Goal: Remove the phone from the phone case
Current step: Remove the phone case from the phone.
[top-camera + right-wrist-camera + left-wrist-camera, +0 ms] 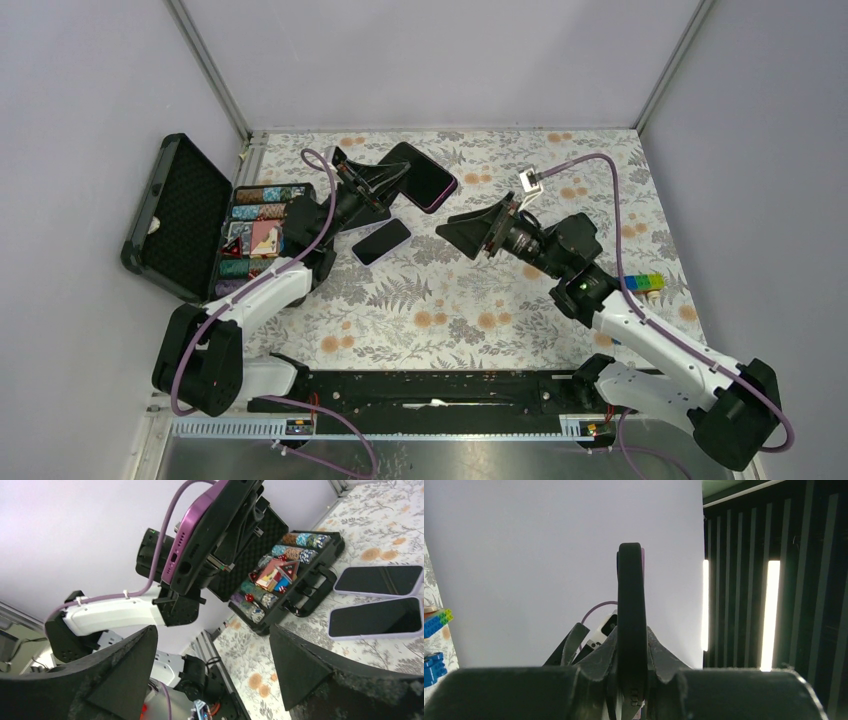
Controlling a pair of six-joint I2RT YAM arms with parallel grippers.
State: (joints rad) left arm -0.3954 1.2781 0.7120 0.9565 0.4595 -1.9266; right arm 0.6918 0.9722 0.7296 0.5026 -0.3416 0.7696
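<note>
The phone in its case (422,176), black with a purple edge, hangs tilted above the back of the table, and my left gripper (385,182) is shut on its left end. In the left wrist view I see it edge-on (631,595), clamped between the two fingers (599,652). From the right wrist view its purple bottom edge with the port (192,545) shows at upper left. To its right my right gripper (462,232) stands open and apart from it, with nothing between its wide fingers (125,665).
A bare phone with a pale rim (381,241) lies on the floral cloth; the right wrist view shows two such slabs (378,580), (375,617) side by side. An open black chip case (260,230) stands at left. Coloured bricks (645,283) sit at right.
</note>
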